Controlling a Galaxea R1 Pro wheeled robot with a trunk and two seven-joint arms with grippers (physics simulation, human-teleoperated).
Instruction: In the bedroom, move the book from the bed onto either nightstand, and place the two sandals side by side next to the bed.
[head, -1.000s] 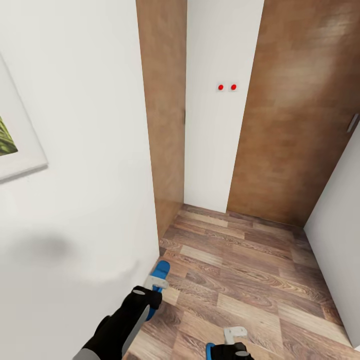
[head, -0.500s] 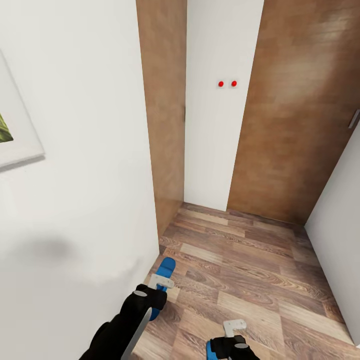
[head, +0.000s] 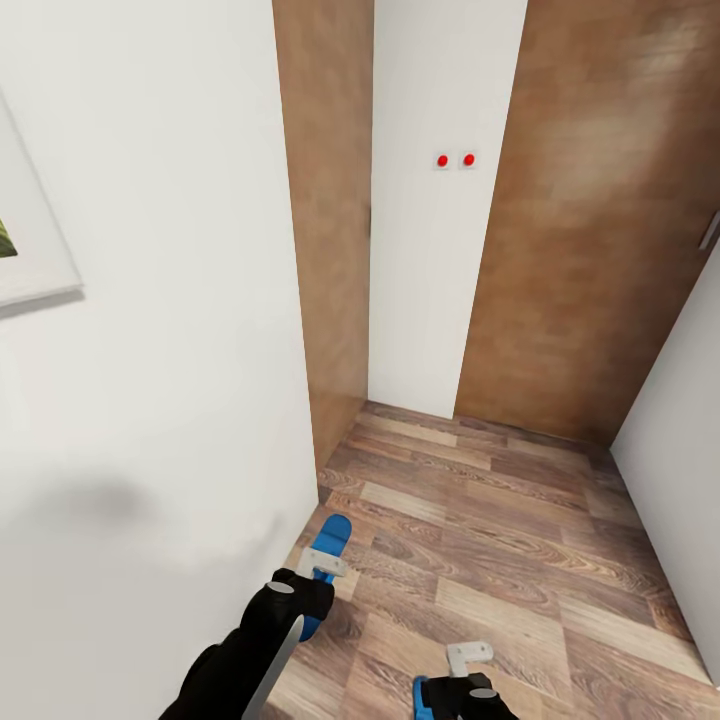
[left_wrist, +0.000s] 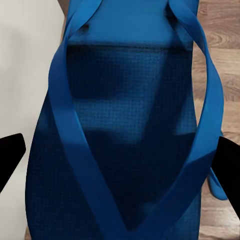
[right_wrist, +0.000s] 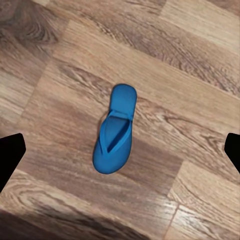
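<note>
One bright blue flat sandal (head: 325, 566) is held in the left gripper (head: 318, 565), jutting forward past the pale fingertips above the wood-plank floor (head: 500, 540). In the left wrist view this sandal (left_wrist: 130, 125) lies close between the two dark finger tips, its Y-shaped strap plain to see; the jaws are closed on it. A second bright blue sandal (right_wrist: 115, 135) lies flat on the planks in the right wrist view, strap upward, clear of everything around it. In the head view a small blue edge (head: 421, 695) shows just beside the right gripper (head: 468, 665); whether that claw is open or gripping cannot be told, though in the right wrist view its dark finger tips stand far apart at the frame's sides with the floor between them.

Close on the left rises a plain white wall (head: 150, 350) bearing a white-framed picture (head: 25, 250). Ahead, the narrow floor ends at a white panel (head: 430, 250) with two red-dotted switches (head: 455, 160), flanked by brown wooden doors (head: 590, 220). Another white wall (head: 680, 460) closes in on the right.
</note>
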